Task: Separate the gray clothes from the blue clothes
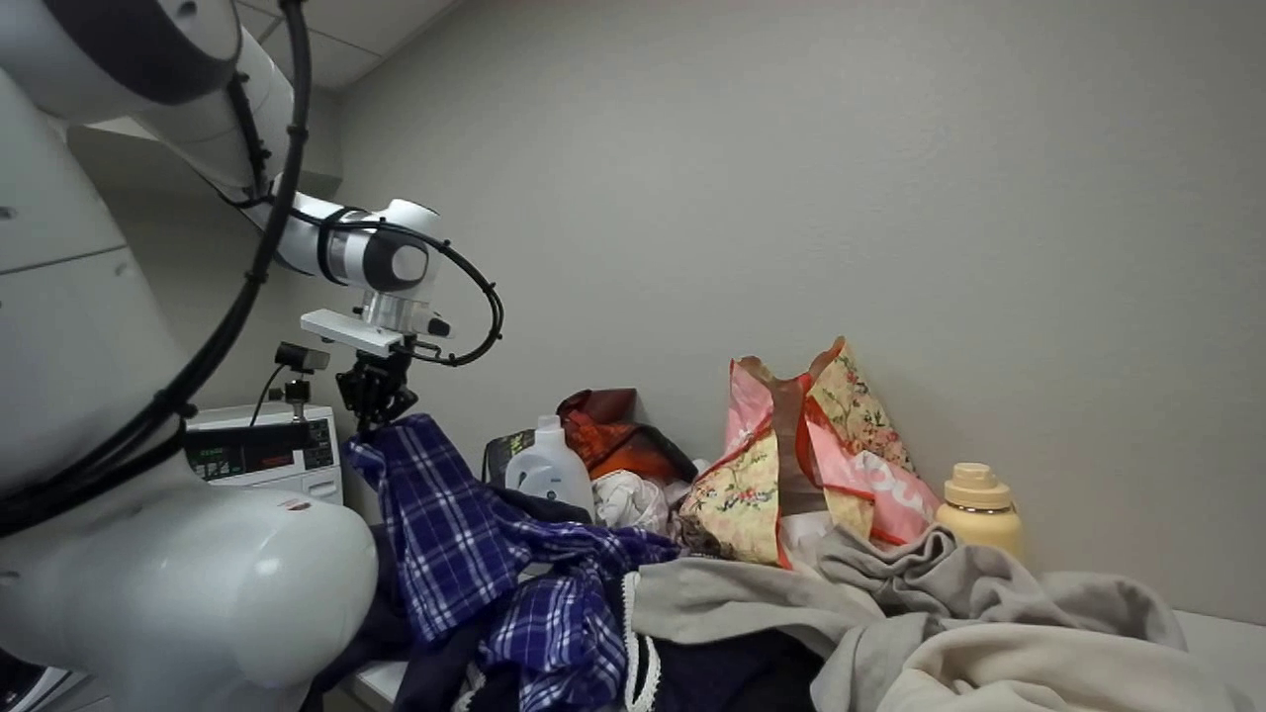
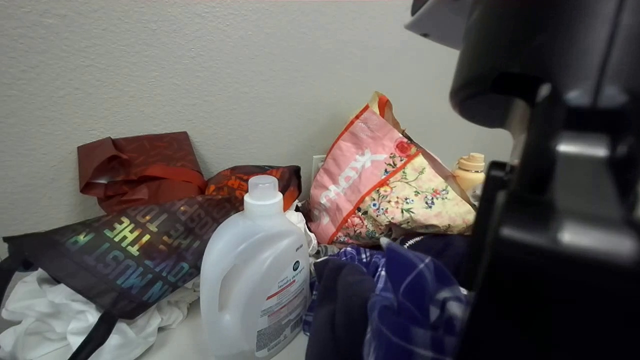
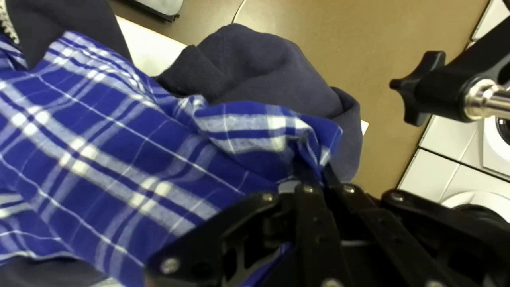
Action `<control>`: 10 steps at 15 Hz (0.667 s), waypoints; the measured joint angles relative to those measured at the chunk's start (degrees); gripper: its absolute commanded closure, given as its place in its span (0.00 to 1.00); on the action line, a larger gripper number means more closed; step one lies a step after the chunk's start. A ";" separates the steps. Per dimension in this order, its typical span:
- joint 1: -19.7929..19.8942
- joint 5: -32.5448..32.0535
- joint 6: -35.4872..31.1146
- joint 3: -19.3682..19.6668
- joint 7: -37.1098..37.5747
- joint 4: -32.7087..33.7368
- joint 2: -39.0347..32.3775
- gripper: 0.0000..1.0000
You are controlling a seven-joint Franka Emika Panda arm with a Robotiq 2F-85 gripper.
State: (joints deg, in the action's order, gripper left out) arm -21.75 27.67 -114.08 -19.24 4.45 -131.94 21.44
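Backing the white tabletop [image 1: 1226, 638], pale wall [image 1: 692, 198] — the tool [image 3: 319, 180] pinches plaid shirt [image 3: 99, 159].

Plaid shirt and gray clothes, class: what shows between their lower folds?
In an exterior view, a white-trimmed navy garment shows between; higher up, the plaid shirt and gray clothes seem to meet.

Plaid shirt [image 3: 119, 135]: soft, matt woven cloth is seen. Navy garment [image 3: 267, 75]: thicker-looking matt cloth is shown. Gray clothes [image 1: 979, 593]: made up in soft, matt, fleece-like fabric. Floral bag [image 2: 395, 205]: smooth, slightly shiny plastic-looking sheet is used. Dark bag [image 2: 127, 270]: dull face is overlaid with shiny print. Jug [image 2: 245, 270]: moulded in smooth, translucent plastic. Arm [image 1: 227, 583]: covered by smooth, glossy shell. Gripper [image 3: 317, 175]: fitted with shiny metal screws [image 3: 170, 265]. Wall [image 2: 240, 75]: matt, lightly roughened.
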 measured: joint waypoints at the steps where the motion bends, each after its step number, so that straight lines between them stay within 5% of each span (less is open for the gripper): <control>1: -0.11 -0.22 -0.65 -0.96 0.00 0.95 -1.26 0.99; 10: -0.24 -3.42 -7.57 -3.52 0.54 9.05 -13.66 0.99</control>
State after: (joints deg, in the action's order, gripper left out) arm -22.00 24.25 -121.65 -22.76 4.98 -122.89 7.79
